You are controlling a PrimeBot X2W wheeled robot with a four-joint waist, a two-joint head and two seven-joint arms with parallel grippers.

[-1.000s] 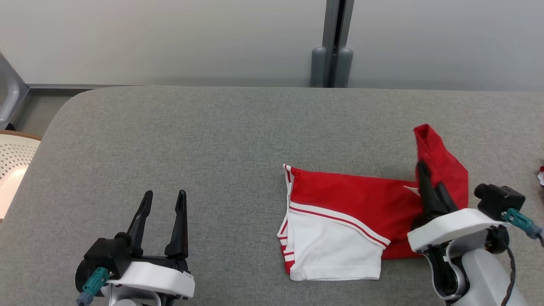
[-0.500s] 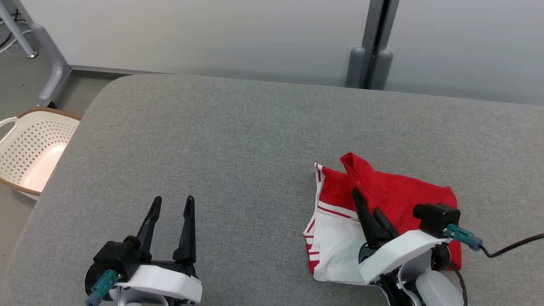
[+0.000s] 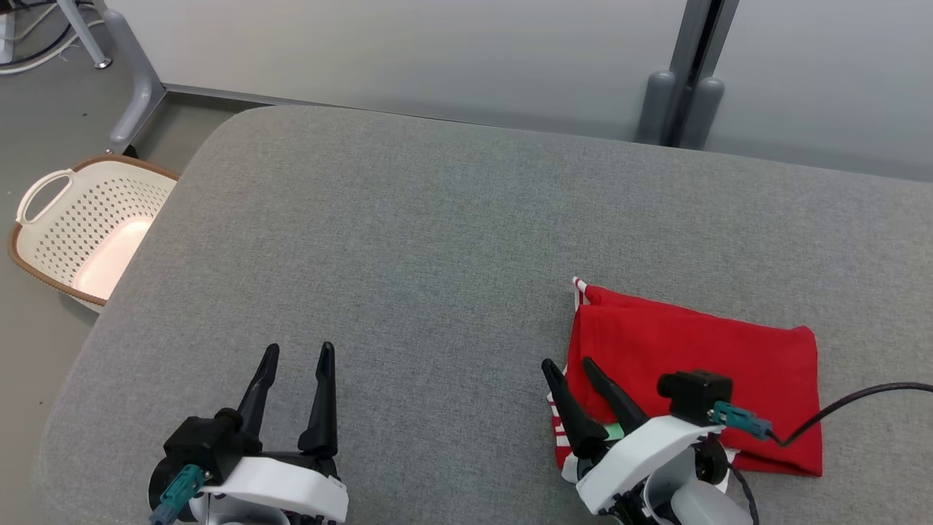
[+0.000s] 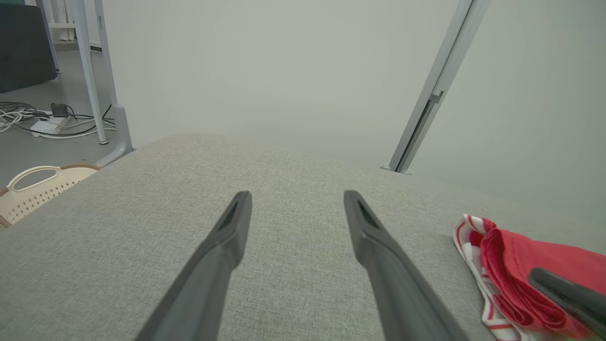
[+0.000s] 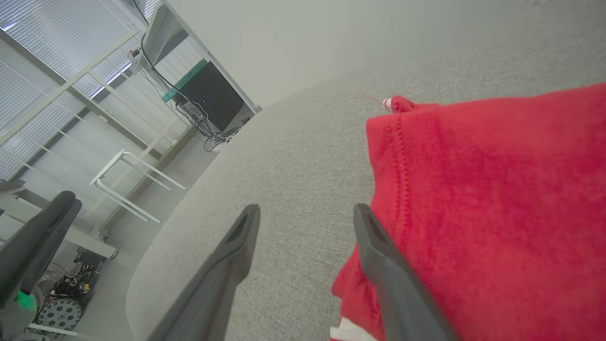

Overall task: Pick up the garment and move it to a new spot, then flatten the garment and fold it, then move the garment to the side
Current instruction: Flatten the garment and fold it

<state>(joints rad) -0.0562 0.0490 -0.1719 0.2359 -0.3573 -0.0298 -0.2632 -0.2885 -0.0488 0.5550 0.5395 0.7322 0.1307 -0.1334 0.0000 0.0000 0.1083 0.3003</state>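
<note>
The garment [image 3: 700,364] is red with white striped trim, lying folded in half on the grey padded table [image 3: 408,240] at the right front. My right gripper [image 3: 568,367] stands open at the garment's left front edge, one finger over the red cloth, nothing held. The right wrist view shows the folded red garment [image 5: 492,199] to the right of the right gripper [image 5: 307,212]. My left gripper [image 3: 297,352] rests open over bare table at the left front, well apart from the cloth. In the left wrist view the left gripper [image 4: 297,198] is open, with the garment [image 4: 516,270] at lower right.
A cream perforated basket [image 3: 87,226] stands on the floor off the table's left edge. A grey post [image 3: 681,95] rises behind the far edge. The table's rounded left corner is well away from my left arm.
My right gripper carried the red flap leftward over the white part, laid it down and opened. The garment now lies folded in half. The head camera turned, shifting the whole picture.
</note>
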